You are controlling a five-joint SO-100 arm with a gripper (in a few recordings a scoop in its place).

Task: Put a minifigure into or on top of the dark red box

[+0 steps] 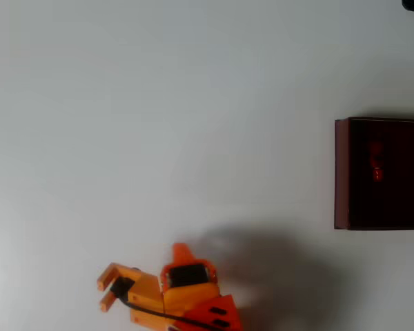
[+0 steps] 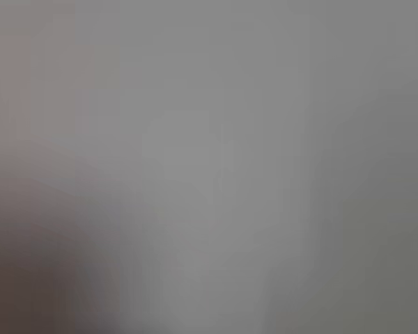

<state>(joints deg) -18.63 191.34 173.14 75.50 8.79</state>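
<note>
Pincer (image 1: 107, 289): low at the left of the overhead view, orange, pointing leftward with its two fingers parted and nothing between them. It sits well apart from the box, so it reads as parked or drawn clear rather than working.

Cable: a black lead runs along the orange arm body just behind the pincer, following the arm toward the bottom edge.

Tabletop (image 1: 159, 103): plain white, with a soft shadow spread to the right of the arm, which suggests the arm is raised off the surface.

Dark red box (image 1: 341, 172): at the right edge of the overhead view, cut by the frame, its thin maroon left wall standing around a near-black interior. It lies open side up, which is why something dropped in stays put.

Minifigure (image 1: 377, 172): a small bright red speck inside the box, resting on the dark floor toward its middle; too small to tell its pose.

Task state: judging by the figure lying inside the box and the empty pincer far away, the placing looks done.

Wrist view: a grey blur, nothing to make out.
</note>
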